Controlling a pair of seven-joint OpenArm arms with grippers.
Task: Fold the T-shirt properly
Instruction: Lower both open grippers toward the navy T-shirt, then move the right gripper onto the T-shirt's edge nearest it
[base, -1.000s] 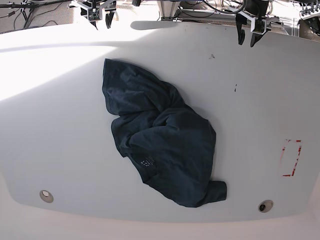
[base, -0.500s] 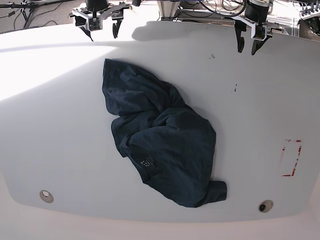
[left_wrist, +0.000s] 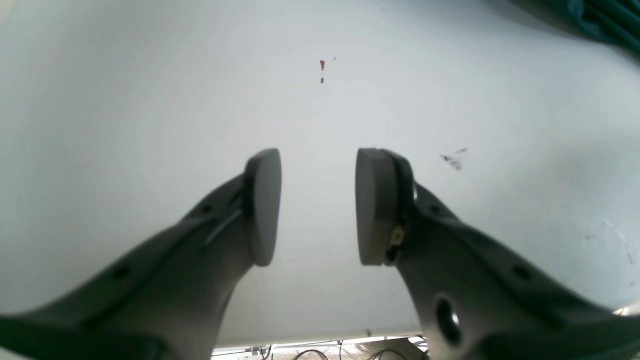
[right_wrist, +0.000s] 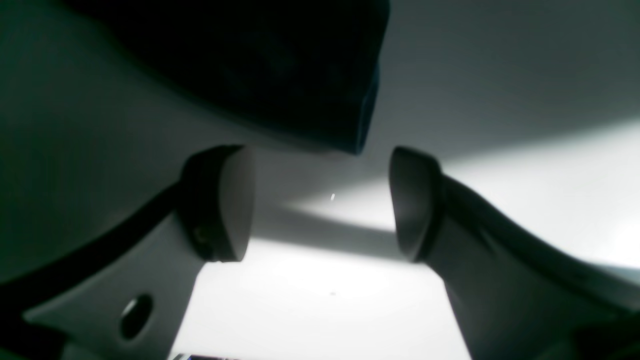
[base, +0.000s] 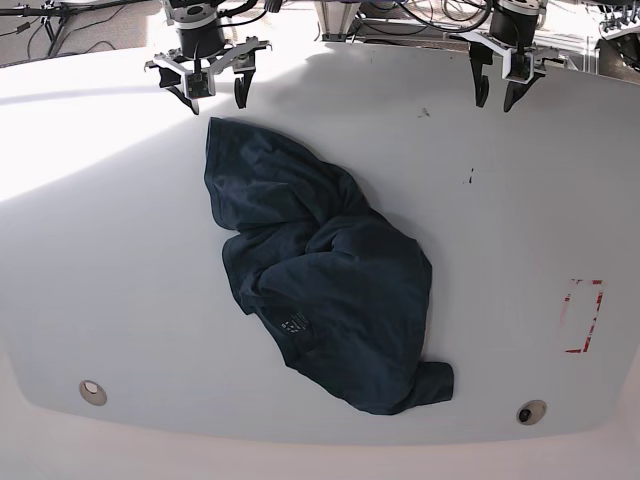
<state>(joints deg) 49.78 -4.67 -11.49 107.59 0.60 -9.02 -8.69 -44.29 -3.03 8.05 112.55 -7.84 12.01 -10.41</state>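
The dark navy T-shirt (base: 320, 265) lies crumpled on the white table (base: 520, 220), with a pale neck label (base: 293, 323) showing near its front. My right gripper (base: 214, 103) hovers at the far left, just beyond the shirt's far corner, open and empty. In the right wrist view the shirt's edge (right_wrist: 250, 65) lies just ahead of the spread fingers of that gripper (right_wrist: 320, 205). My left gripper (base: 494, 100) hangs over bare table at the far right, open and holding nothing. The left wrist view shows this gripper (left_wrist: 317, 207) above the table, with a bit of shirt (left_wrist: 600, 25) at the top right corner.
A red-outlined rectangle (base: 583, 316) is marked on the table's right side. Two round holes (base: 92, 391) (base: 531, 412) sit near the front edge. Small dark specks (base: 423, 112) mark the far right area. Cables and frames lie beyond the far edge.
My right gripper has come forward toward the shirt's far corner and its jaws have spread wider. My left gripper has crept slightly forward. The shirt has not moved.
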